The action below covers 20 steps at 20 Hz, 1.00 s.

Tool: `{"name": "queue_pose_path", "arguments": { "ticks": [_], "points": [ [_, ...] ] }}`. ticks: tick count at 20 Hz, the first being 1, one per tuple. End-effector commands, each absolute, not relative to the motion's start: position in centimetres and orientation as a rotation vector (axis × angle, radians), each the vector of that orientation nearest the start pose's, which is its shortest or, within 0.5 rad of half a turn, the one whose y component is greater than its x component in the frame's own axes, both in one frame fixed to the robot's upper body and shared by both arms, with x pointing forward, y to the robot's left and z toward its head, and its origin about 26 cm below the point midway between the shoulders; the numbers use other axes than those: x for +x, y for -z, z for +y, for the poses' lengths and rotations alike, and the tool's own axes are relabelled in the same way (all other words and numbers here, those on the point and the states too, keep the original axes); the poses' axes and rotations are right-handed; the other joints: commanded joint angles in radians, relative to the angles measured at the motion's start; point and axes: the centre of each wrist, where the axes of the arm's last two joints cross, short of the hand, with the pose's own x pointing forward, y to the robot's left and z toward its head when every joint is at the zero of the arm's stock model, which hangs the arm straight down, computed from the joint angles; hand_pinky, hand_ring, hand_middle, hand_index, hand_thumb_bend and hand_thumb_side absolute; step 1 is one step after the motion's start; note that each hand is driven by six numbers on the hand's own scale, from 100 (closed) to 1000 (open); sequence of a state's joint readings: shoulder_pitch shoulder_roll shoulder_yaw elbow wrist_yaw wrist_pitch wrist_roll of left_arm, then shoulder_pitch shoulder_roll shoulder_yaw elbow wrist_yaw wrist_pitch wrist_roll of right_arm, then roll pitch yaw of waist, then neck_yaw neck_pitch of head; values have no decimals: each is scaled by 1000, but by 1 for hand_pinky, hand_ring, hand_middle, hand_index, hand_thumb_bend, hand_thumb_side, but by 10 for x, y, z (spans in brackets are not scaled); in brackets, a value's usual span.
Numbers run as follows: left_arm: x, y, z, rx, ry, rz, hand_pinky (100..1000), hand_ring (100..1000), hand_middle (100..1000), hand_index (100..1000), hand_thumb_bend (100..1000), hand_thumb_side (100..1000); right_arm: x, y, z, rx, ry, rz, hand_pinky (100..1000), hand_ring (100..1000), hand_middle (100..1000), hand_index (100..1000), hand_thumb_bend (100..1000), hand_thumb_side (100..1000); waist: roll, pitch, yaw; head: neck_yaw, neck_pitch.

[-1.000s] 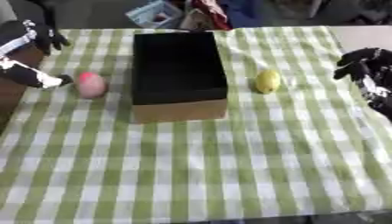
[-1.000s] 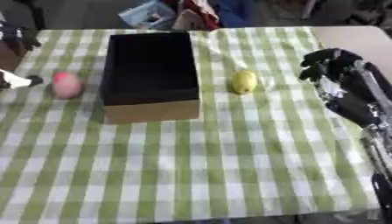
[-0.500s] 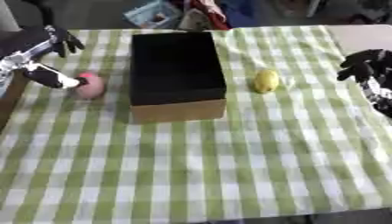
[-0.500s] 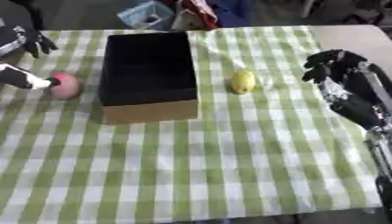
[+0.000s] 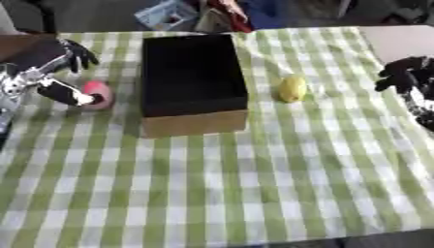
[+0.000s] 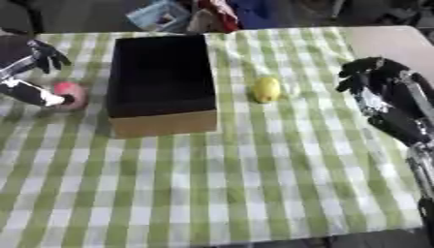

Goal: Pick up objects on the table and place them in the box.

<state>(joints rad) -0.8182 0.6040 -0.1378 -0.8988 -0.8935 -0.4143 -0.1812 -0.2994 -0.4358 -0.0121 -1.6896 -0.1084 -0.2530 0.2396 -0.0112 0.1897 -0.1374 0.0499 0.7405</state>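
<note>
Where a green-and-white checked tablecloth [image 5: 254,184] covers the table, an open cardboard box with a black inside [image 5: 191,82] stands; no writing is legible. The left hand [image 5: 47,72] spreads around a pink round object [image 5: 98,93]. The right hand [image 6: 373,80] hangs curled, well apart from a yellow lemon-like fruit [image 6: 267,89].

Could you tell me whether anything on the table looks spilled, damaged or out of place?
Nothing stands out. The box sits upright and open on the checked cloth, the pink object lies beside the left hand, and the yellow object lies whole right of the box.
</note>
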Motion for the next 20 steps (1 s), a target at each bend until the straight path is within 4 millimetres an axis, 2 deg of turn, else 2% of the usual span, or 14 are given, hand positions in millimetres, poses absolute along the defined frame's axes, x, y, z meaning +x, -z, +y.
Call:
{"name": "queue_pose_path", "arguments": {
  "ticks": [1,3,6,8,10,16,20],
  "points": [
    [454,-179,372,1005,1574,-1447,578,504,536,740,517,211,338,-153,-313,-48,-642,-2176,707,572,609,718,100,471,2,-13,-2,1,-8],
    [454,-177,372,998,1610,-1416,548,471,502,707,463,222,338,-153,-314,-48,-640,-2175,707,573,609,718,100,472,2,-13,-2,-1,-7],
    [453,-180,374,1012,1627,-1405,488,361,389,583,409,215,338,-152,-314,-51,-638,-2174,707,573,609,718,100,471,4,-15,-1,-3,-6],
    [452,-185,374,1031,1612,-1432,450,294,312,508,377,202,338,-153,-314,-52,-637,-2174,707,573,610,718,100,470,5,-16,0,-5,-7],
    [451,-193,373,1045,1577,-1490,429,266,279,474,343,189,338,-153,-314,-52,-637,-2174,707,573,610,718,100,470,5,-17,1,-6,-7],
    [444,-241,360,1088,1420,-1759,409,245,253,446,291,151,337,-152,-315,-55,-637,-2170,708,574,610,719,100,470,4,-21,4,-9,-10],
    [438,-272,339,1036,1344,-1938,407,246,251,436,253,110,338,-151,-315,-51,-643,-2168,708,574,610,719,100,470,3,-22,5,-7,-13]
  ]
}}
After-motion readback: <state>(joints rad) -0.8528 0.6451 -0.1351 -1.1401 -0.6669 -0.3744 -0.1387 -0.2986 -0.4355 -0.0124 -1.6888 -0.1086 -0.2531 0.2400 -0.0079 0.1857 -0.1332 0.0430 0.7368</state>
